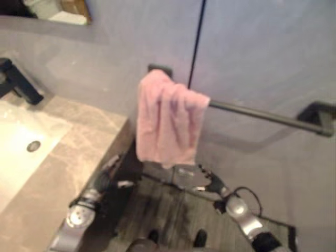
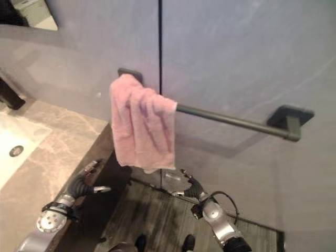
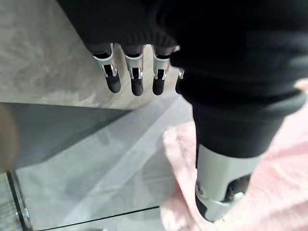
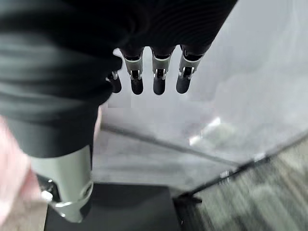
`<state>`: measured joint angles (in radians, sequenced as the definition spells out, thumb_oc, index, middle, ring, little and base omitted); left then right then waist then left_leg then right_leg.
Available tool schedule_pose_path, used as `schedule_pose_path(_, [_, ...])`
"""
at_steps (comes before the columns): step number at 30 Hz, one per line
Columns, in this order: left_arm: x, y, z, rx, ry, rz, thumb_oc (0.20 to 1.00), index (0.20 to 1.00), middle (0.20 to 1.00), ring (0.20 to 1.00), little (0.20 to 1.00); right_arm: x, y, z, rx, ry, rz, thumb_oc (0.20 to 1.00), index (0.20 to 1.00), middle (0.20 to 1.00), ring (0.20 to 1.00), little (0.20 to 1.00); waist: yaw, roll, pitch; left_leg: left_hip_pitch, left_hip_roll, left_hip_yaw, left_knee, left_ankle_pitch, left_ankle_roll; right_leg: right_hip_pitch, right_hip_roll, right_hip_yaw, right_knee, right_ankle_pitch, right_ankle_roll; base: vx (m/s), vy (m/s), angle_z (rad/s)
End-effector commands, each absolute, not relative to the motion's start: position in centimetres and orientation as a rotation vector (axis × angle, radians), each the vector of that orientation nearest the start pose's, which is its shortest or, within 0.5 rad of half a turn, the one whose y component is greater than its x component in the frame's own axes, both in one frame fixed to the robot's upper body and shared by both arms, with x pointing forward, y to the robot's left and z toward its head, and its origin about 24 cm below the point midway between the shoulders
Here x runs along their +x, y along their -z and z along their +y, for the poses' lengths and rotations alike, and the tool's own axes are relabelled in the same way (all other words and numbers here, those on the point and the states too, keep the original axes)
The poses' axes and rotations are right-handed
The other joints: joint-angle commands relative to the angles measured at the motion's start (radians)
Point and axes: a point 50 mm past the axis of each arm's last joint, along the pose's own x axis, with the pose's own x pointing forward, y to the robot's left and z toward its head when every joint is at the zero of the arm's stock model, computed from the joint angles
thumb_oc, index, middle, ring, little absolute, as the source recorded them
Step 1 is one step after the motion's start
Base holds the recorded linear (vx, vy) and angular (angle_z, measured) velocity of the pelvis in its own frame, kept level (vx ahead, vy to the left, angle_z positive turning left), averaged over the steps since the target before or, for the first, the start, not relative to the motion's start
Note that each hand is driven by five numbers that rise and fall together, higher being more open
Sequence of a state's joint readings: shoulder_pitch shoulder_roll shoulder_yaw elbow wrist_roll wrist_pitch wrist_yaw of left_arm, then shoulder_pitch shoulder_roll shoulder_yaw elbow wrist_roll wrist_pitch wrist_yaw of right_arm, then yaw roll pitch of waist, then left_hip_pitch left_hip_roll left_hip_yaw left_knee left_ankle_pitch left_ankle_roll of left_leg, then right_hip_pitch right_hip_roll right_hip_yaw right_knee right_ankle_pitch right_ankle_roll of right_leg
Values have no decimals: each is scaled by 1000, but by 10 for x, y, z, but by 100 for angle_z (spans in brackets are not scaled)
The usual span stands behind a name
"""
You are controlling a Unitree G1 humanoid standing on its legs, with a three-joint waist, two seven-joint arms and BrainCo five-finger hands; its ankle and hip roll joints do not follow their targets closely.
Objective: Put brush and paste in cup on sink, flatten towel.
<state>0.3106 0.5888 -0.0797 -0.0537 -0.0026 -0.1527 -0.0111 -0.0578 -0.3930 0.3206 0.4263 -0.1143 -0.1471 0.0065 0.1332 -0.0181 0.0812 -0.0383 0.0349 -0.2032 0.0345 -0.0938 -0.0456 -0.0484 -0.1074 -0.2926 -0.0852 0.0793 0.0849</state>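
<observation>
1. One pink towel [image 1: 169, 122], bunched up at the left end of one dark bar [image 1: 262, 114] on the wall. Not flat yet.
2. Two hands, both low, just under the towel. Left hand [image 1: 113, 177] by the counter edge, fingers [image 3: 136, 79] straight, holding nothing. Right hand [image 1: 207, 181] by the wall, fingers [image 4: 159, 77] straight too, holding nothing.
3. One sink [image 1: 16, 142] set in one stone counter [image 1: 79, 152], off to the left. One dark tap [image 1: 18, 81] behind it.
4. No brush, paste or cup to point at, so cannot tell where those are.
5. Could go wrong: pulling down too hard on one side may slide the towel off the bar onto the floor.
6. Could go wrong: grabbing only one fold may leave the rest bunched.
7. Could go wrong: reaching up may bump the bar or the counter edge.
</observation>
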Motion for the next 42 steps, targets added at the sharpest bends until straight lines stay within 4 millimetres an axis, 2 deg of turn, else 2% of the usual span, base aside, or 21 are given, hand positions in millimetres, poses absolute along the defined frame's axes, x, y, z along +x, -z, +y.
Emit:
schedule_pose_path(1, [190,-58,254,595,151,19,1000,1000,1000,1000,1000,250,0,-183,-492,-287,117,1000,1000,1000,1000,1000,-5,-25,-33,-23,-33,-12,-48,8,73,17,2,-16,-1,-51,32,104,-174,8])
schedule_pose_path(2, [190,-59,254,595,151,20,1000,1000,1000,1000,1000,250,0,-182,-491,-287,117,1000,1000,1000,1000,1000,-6,-25,-34,-22,-32,-13,-52,10,73,18,3,-17,-1,-51,32,74,-107,12])
schedule_pose_path(5, [185,-76,262,588,129,-15,1000,1000,1000,1000,1000,250,-16,-195,-472,-251,69,1000,1000,1000,1000,1000,-10,-28,-39,-20,-12,-29,-100,41,56,16,17,-32,-2,-66,23,64,-71,10])
schedule_pose_path(9, [181,-88,265,571,137,-46,1000,1000,1000,1000,1000,248,-30,-199,-449,-244,17,1000,1000,1000,1000,1000,-12,-26,-44,-18,-10,-33,-121,52,53,19,16,-46,-2,-69,25,40,17,11])
schedule_pose_path(11, [180,-107,269,584,145,-101,1000,1000,1000,1000,1000,247,-43,-202,-419,-246,-31,1000,1000,1000,1000,1000,-11,-25,-47,-20,-17,-39,-122,53,52,27,6,-64,-2,-63,31,33,71,14])
schedule_pose_path(13, [180,-113,270,585,145,-116,1000,1000,1000,1000,1000,248,-49,-200,-412,-254,-58,1000,1000,1000,1000,1000,-12,-25,-47,-22,-20,-40,-122,53,54,29,2,-70,-2,-60,35,17,80,16])
schedule_pose_path(16, [182,-140,276,610,144,-193,1000,1000,1000,1000,1000,252,-70,-193,-399,-285,-142,1000,1000,1000,1000,1000,-8,-26,-50,-26,-34,-39,-122,52,58,34,-18,-84,-1,-34,51,13,137,14])
schedule_pose_path(17, [182,-141,277,610,144,-193,1000,1000,1000,1000,1000,252,-70,-193,-398,-285,-142,1000,1000,1000,1000,1000,-9,-27,-49,-27,-35,-39,-122,53,59,34,-19,-85,-2,-33,51,5,137,11])
schedule_pose_path(18, [187,-148,278,575,146,-221,1000,1000,1000,1000,1000,254,-79,-188,-374,-301,-184,1000,1000,1000,1000,1000,-7,-29,-50,-31,-41,-39,-122,53,60,36,-28,-95,-1,-21,57,4,106,8])
schedule_pose_path(20, [189,-150,278,554,151,-230,1000,1000,1000,1000,1000,256,-83,-187,-368,-306,-199,1000,1000,1000,1000,1000,-8,-29,-50,-33,-44,-40,-122,54,61,37,-31,-97,-2,-17,59,3,110,8])
schedule_pose_path(21, [194,-153,277,527,164,-245,1000,1000,1000,1000,1000,259,-93,-180,-343,-325,-241,1000,1000,1000,1000,1000,-7,-29,-50,-36,-50,-39,-122,54,64,34,-38,-100,-2,-5,64,1,119,8])
schedule_pose_path(26, [206,-166,274,513,196,-289,1000,1000,1000,1000,1000,269,-106,-165,-273,-370,-292,1000,1000,1000,1000,1000,-7,-37,-49,-43,-63,-20,-122,51,74,21,-54,-88,-2,23,74,4,127,-1])
schedule_pose_path(32, [217,-173,274,535,198,-310,1000,1000,1000,1000,1000,276,-116,-155,-263,-381,-329,1000,1000,1000,1000,1000,-10,-48,-47,-53,-78,10,-122,45,90,-2,-69,-64,-2,58,88,2,109,-6])
schedule_pose_path(38, [225,-170,278,549,171,-297,1000,1000,1000,1000,1000,280,-118,-146,-255,-402,-335,1000,1000,1000,1000,1000,-14,-59,-42,-54,-83,39,-122,38,104,-19,-72,-36,-2,81,92,3,99,-32])
schedule_pose_path(39, [230,-166,276,535,177,-283,1000,1000,1000,1000,1000,282,-119,-139,-246,-418,-333,834,834,834,834,834,-20,-64,-40,-52,-85,54,-122,34,111,-27,-74,-21,-2,93,94,11,107,-21])
schedule_pose_path(40, [232,-164,275,520,178,-282,1000,1000,1000,1000,1000,283,-120,-138,-244,-420,-336,598,598,598,598,598,-21,-66,-40,-51,-86,57,-122,32,113,-28,-75,-17,-2,95,95,11,107,-16])
schedule_pose_path(41, [232,-164,275,519,178,-283,1000,1000,1000,1000,1000,283,-120,-138,-244,-420,-336,580,580,580,580,580,-20,-66,-40,-51,-86,58,-122,32,113,-28,-75,-16,-2,96,95,8,63,-11])
schedule_pose_path(42, [235,-160,273,501,178,-272,1000,1000,1000,1000,1000,284,-120,-134,-233,-429,-337,407,407,407,407,407,-23,-67,-40,-49,-87,66,-122,30,116,-31,-76,-11,-2,102,96,9,61,-18])
